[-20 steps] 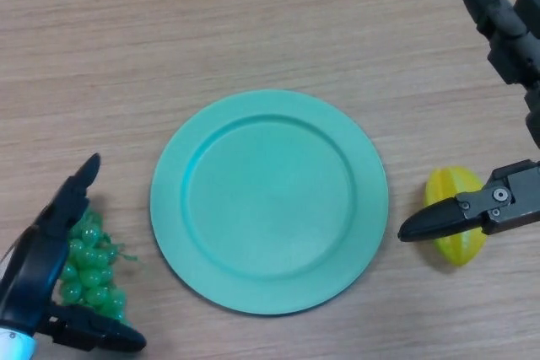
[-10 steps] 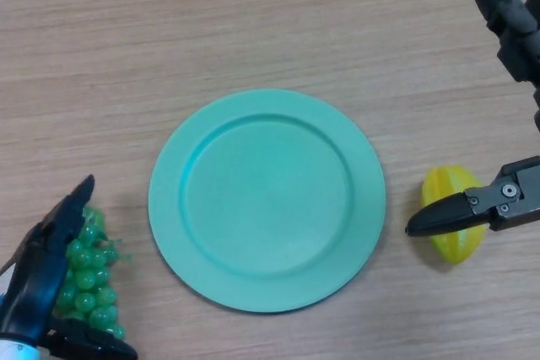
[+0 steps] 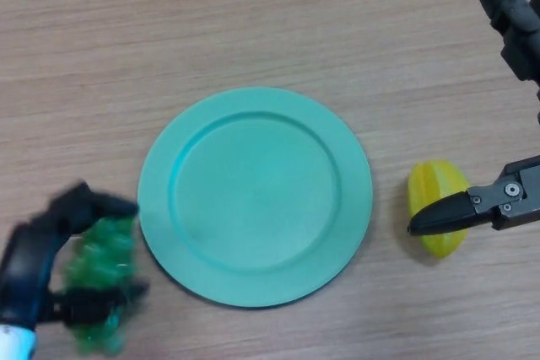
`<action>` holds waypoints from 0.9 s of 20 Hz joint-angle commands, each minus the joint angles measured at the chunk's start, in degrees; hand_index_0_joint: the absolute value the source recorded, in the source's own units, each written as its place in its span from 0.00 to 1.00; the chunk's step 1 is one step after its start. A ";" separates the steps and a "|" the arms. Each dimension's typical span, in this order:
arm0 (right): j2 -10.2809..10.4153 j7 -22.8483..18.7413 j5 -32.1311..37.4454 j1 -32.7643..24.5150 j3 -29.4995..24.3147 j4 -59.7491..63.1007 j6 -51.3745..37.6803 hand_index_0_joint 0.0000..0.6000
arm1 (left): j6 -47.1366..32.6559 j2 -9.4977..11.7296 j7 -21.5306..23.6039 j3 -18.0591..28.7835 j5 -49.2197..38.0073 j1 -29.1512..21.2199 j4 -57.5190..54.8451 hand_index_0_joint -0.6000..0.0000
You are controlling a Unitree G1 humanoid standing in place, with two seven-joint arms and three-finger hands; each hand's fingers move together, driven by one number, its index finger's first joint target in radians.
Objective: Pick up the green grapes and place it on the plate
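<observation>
Left hand (image 3: 38,259), black and thick-fingered, sits at the lower left of the frame with its fingers and thumb curled around the bunch of small green plastic grapes (image 3: 103,280); one finger arches over the top of the bunch and the thumb closes in from below, so the fruit is pinched between them. The bunch lies just beside the left rim of the round teal plate (image 3: 253,137), close to it but not over it, and whether the grapes are off the light wooden table (image 3: 253,23) or resting on it cannot be told from this view.

Right hand (image 3: 515,200) shows at the right edge of the frame, fingers straight and spread well apart: one reaches up toward the upper right corner, the other points left, its tip in front of the yellow ridged star fruit (image 3: 434,200) that lies on the table to the right of the plate. It holds nothing and looks idle.

As for progress, the grasp appears to be made, which is the first half of the job. The plate carries nothing, so the placing is all left to do: lift the bunch clear of the wood, carry it rightward over the rim toward the middle of the plate, lower it, and loosen the fingers. My judgement is that the task is a little under halfway, with the short carry and the release remaining
</observation>
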 commanded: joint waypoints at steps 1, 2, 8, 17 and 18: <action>-1.14 -1.98 2.25 -1.81 -1.69 -3.19 -5.37 0.00 | -4.52 2.02 3.68 8.53 -1.07 -0.58 -5.60 0.00; -1.05 -2.07 2.31 -2.01 -1.57 -3.54 -4.82 0.00 | -4.22 1.75 3.64 9.61 -2.28 -0.30 -8.62 0.00; -1.13 -2.74 3.91 -2.46 -2.07 -4.31 -3.73 0.00 | -2.59 0.97 3.80 12.38 0.92 -0.78 -20.34 0.00; -1.47 -2.36 2.69 -2.74 -1.37 -3.20 -4.28 0.33 | 2.79 0.73 0.82 13.03 -0.42 -1.92 -25.95 0.33; -1.29 -2.21 2.08 -2.74 -0.91 -2.98 -4.47 0.21 | 4.18 0.50 0.54 12.94 -2.89 -1.64 -26.65 0.58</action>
